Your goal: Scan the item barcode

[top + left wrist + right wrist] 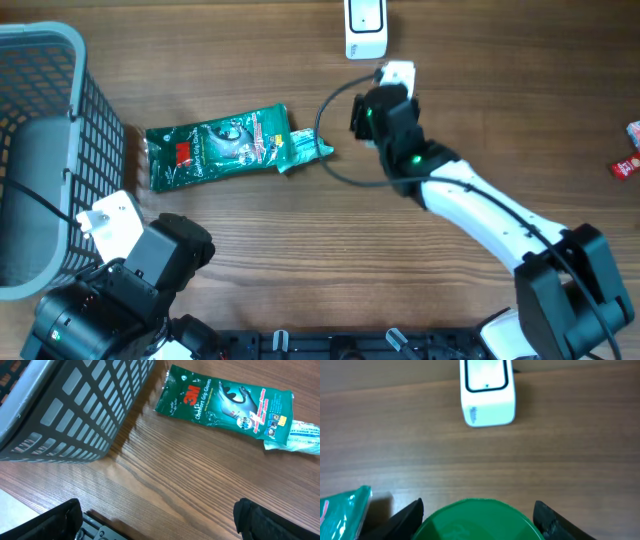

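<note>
My right gripper [479, 508], clamped on the green item [479, 524], was presenting it; next, the barcode probably needed to face the scanner [487, 392] at top centre.

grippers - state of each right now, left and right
left gripper: open, holding nothing
right gripper: closed on a green round item
</note>
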Available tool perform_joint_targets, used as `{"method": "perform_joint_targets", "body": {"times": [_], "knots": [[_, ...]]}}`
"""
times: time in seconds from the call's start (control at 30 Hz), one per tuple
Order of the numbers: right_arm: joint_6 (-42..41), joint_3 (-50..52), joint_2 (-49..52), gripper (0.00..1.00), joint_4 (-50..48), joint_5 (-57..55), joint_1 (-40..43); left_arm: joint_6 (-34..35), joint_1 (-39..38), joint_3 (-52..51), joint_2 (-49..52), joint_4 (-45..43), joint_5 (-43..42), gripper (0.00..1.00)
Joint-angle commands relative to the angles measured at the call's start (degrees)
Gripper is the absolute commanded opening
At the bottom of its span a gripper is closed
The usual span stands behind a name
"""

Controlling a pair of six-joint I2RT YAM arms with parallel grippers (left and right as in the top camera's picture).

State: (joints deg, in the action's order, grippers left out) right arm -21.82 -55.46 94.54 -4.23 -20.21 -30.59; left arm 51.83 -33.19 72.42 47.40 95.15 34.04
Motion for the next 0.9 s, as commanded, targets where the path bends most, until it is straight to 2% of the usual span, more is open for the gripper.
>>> {"method": "perform_joint_targets", "body": {"times": [0.0,0.2,0.27,0.3,0.33,0.47,0.6,0.67,0.77,0.8,0.87], "knots": [[0.9,4.52,1.95,0.63,-5.92,-3.61,0.24,1.18,0.48,-0.11,-0.09,0.04,0.96,1.0],[0.85,4.59,7.89,0.7,-7.85,-3.85,0.22,1.16,0.48,-0.11,-0.09,0.02,0.96,1.0],[0.94,4.59,8.07,0.78,-8.63,-4.28,0.22,1.16,0.48,-0.11,-0.09,0.02,0.96,1.0],[1.33,4.57,7.93,0.86,-9.05,-4.24,0.22,1.16,0.48,-0.11,-0.09,0.02,0.96,1.0],[2.73,4.57,7.63,1.0,-9.75,-4.24,0.22,1.16,0.48,-0.11,-0.09,0.02,0.96,1.0],[3.41,3.19,0.9,1.0,-4.92,-2.08,0.15,1.16,0.48,-0.11,-0.09,0.02,0.96,1.0],[-7.85,0.0,-13.14,1.0,10.25,0.98,0.26,1.16,0.48,-0.11,-0.09,0.02,0.96,1.0],[-23.45,-0.92,-20.65,1.0,20.9,1.92,0.28,1.16,0.48,-0.11,-0.09,0.02,0.96,1.0],[-38.8,-0.9,-28.02,1.0,29.68,7.45,0.26,1.16,0.48,-0.11,-0.09,0.02,0.96,1.0],[-39.87,-0.9,-29.49,1.0,30.12,8.33,0.26,1.16,0.48,-0.11,-0.09,0.04,0.96,1.0],[-35.93,-0.9,-32.13,1.0,35.17,6.01,0.26,1.16,0.48,-0.11,-0.09,0.04,0.96,1.0]]}}
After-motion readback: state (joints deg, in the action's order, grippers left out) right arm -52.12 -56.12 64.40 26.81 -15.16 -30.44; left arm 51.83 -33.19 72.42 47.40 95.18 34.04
